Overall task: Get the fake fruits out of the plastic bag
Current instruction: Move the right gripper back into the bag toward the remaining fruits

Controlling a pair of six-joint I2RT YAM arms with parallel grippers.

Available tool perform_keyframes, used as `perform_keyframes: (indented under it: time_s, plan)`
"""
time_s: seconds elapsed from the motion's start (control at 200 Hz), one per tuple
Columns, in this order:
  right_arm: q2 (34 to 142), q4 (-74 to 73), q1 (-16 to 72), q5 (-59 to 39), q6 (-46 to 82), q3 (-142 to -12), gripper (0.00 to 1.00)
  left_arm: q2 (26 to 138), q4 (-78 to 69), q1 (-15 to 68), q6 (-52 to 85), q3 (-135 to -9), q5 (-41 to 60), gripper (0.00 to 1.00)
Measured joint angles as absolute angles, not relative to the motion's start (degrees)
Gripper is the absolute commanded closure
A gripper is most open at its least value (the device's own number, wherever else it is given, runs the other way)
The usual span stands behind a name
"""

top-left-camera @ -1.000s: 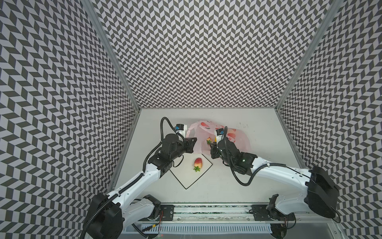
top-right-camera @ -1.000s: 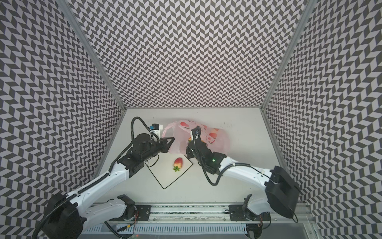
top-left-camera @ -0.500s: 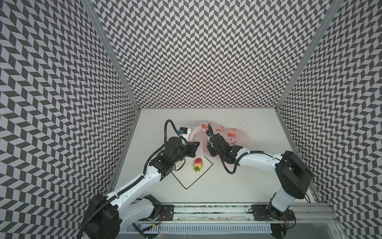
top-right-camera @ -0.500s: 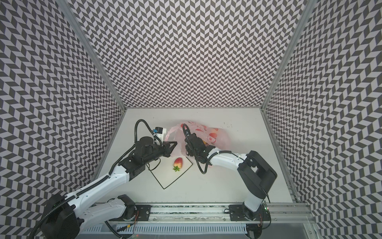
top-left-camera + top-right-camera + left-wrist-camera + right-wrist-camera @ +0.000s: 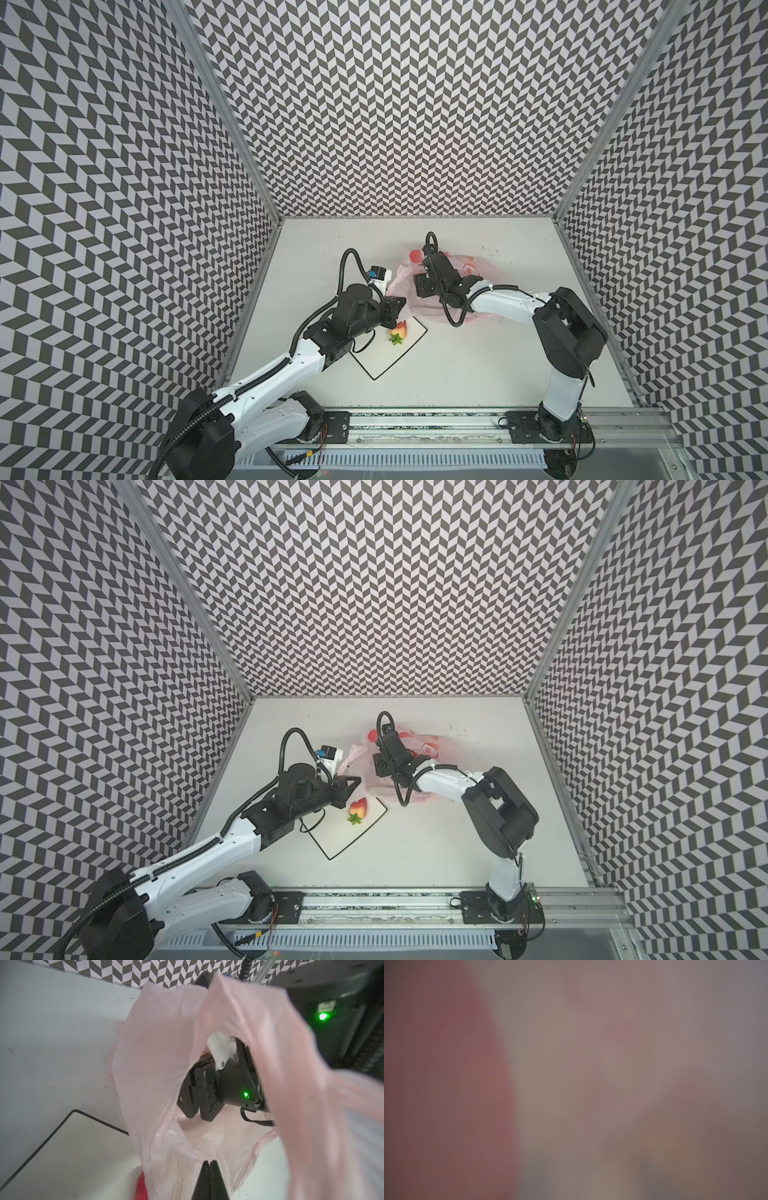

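White square plate (image 5: 388, 359) with black rim, pale grey table (image 5: 478, 374), chevron-patterned walls (image 5: 395, 104), metal rail (image 5: 415, 415)

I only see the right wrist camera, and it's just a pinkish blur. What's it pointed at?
Observer: Thin plastic, probably. The right hand is poked into the mouth of a pink bag.
Operator: What keeps the bag open?
Observer: The left hand, shut on its edge.
Operator: Any fruit outside?
Observer: One strawberry lies on a black-rimmed white plate.
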State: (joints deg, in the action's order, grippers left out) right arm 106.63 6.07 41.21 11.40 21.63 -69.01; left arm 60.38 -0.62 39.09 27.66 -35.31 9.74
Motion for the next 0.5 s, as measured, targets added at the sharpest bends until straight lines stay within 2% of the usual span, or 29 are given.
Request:
perform_keyframes:
  time_s: [0.23,0.501]
  plan:
    - [111.37,3.92,40.82,9.61,29.74,-71.09,0.38,60.38,-0.27,39.79,27.03,-35.31,9.72,1.00]
    - [117.19,2.55,40.62,10.52,33.19,-73.21,0.37,60.36,-0.25,40.16,27.07,-35.00,9.61,1.00]
